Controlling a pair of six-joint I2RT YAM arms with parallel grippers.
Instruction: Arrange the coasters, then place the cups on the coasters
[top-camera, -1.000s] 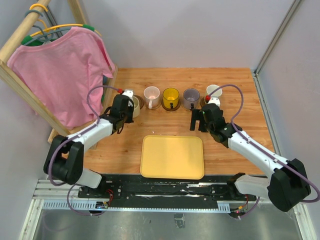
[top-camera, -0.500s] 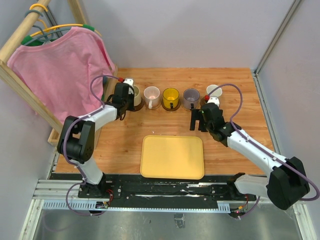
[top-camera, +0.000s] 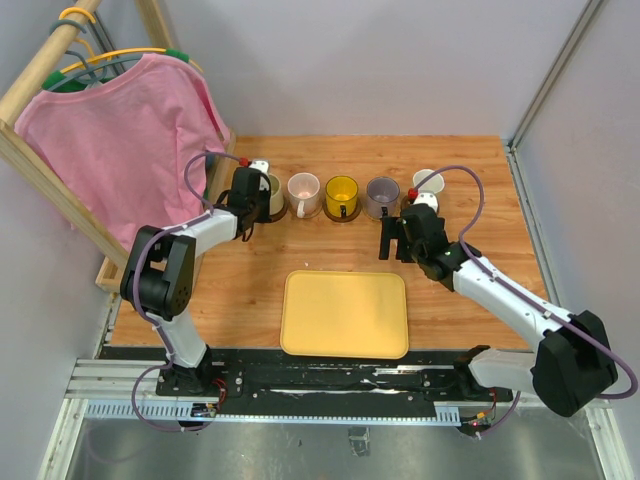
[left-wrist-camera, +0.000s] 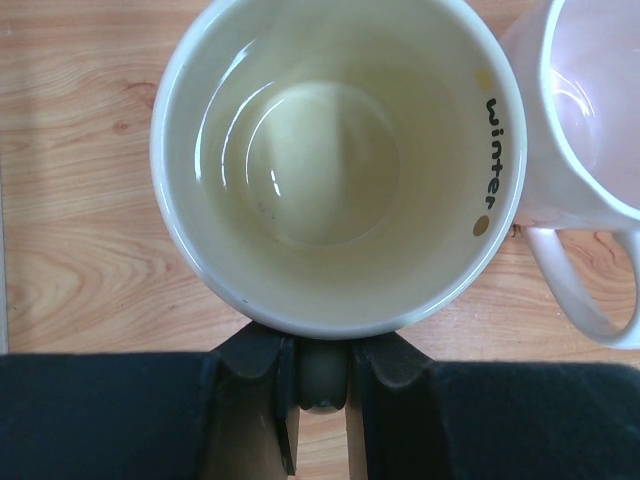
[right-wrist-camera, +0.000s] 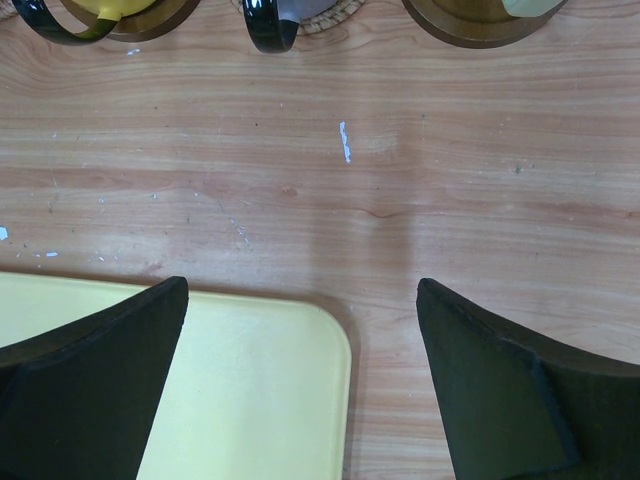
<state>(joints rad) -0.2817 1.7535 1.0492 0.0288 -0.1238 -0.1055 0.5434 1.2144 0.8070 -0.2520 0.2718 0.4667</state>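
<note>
A cream-beige cup (left-wrist-camera: 335, 160) with "winter" printed inside its rim fills the left wrist view. My left gripper (left-wrist-camera: 322, 352) is shut on its handle (left-wrist-camera: 322, 378). From above, this cup (top-camera: 270, 190) is at the left end of a row with the pink cup (top-camera: 303, 188), yellow cup (top-camera: 341, 192), grey-purple cup (top-camera: 382, 192) and white cup (top-camera: 427, 181). Dark brown coasters (top-camera: 341, 214) show under the cups. A coaster shows under the cream cup. My right gripper (top-camera: 394, 241) is open and empty, over bare wood in front of the grey-purple cup.
A yellow tray (top-camera: 345, 313) lies front centre, and its corner (right-wrist-camera: 200, 380) sits under my right gripper (right-wrist-camera: 302, 290). A wooden rack with a pink shirt (top-camera: 120, 150) stands close to the left arm. Grey walls close in the back and right.
My left gripper has carried the cream-beige cup away from the front and set it in line just left of the pink cup. The right arm has barely moved.
</note>
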